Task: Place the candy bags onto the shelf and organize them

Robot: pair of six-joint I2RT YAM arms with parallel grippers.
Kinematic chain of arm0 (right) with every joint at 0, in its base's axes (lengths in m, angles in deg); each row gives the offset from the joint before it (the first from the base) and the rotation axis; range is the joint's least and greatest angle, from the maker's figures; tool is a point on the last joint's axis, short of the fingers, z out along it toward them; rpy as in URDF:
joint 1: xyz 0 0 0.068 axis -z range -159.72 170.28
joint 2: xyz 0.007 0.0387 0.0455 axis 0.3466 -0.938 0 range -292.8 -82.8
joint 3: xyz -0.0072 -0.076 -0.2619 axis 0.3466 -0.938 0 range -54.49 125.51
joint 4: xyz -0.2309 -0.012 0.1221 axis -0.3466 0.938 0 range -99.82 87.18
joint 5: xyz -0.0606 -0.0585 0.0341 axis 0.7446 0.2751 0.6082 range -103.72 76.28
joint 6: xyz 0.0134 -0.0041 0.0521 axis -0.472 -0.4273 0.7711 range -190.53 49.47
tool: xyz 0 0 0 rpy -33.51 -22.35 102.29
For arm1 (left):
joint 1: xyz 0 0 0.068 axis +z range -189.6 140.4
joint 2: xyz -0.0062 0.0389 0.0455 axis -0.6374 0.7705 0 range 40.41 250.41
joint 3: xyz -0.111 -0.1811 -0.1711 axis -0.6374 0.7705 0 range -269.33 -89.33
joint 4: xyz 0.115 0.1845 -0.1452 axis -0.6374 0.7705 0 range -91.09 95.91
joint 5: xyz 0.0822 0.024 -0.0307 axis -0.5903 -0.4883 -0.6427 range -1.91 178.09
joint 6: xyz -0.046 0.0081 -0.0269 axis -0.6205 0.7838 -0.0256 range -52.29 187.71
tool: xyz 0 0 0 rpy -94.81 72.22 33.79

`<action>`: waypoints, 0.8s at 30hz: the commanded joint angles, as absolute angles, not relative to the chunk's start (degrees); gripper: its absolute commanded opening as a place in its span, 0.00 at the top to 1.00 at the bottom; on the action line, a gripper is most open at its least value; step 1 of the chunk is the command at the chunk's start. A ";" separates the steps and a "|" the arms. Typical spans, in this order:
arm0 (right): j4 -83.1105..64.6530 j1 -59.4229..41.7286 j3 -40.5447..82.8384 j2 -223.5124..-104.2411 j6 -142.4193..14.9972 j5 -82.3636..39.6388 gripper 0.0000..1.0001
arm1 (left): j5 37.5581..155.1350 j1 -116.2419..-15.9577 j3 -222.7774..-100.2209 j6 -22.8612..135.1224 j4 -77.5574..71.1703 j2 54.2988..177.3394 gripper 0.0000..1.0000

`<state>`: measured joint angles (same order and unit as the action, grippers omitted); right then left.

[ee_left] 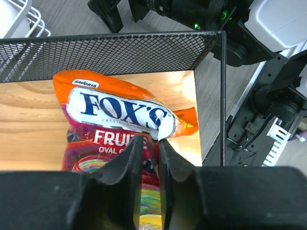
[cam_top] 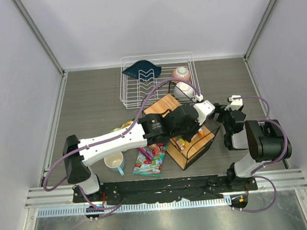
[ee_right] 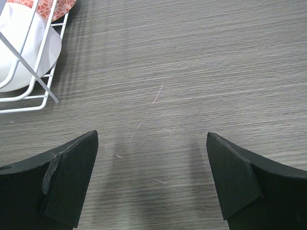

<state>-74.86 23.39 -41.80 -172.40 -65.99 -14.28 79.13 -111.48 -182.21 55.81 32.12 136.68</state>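
Observation:
The orange-red candy bag [ee_left: 120, 112] marked "FOX'S" lies on the tan board [ee_left: 29, 120] of the black wire shelf [cam_top: 166, 105], close to its mesh wall [ee_left: 120, 52]. My left gripper [ee_left: 149, 143] is shut on this bag's lower part. In the top view the left gripper [cam_top: 188, 133] reaches into the shelf and the bag [cam_top: 182, 143] shows just below it. A teal bag [cam_top: 150, 162] lies on the table left of the shelf, with a purple one [cam_top: 144, 151] partly under the arm. Another bag's edge [cam_top: 124, 126] peeks out behind the left arm. My right gripper [ee_right: 152, 143] [cam_top: 224, 113] is open and empty over bare table, right of the shelf.
A white wire dish rack [cam_top: 155, 57] stands behind the shelf, holding a dark blue dish [cam_top: 140, 70] and two bowls [cam_top: 181, 74]; its corner shows in the right wrist view [ee_right: 29, 91]. A mug [cam_top: 114, 160] stands left of the loose bags. White walls enclose the table.

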 commanded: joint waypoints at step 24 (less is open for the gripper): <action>-77.59 23.18 -40.69 -171.21 -67.10 -14.07 0.00 | 65.59 -111.49 -174.17 50.85 32.13 118.12 0.00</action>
<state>-74.86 23.39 -41.80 -172.40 -65.97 -14.28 72.12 -111.54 -179.92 54.21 32.14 126.23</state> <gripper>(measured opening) 0.996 0.996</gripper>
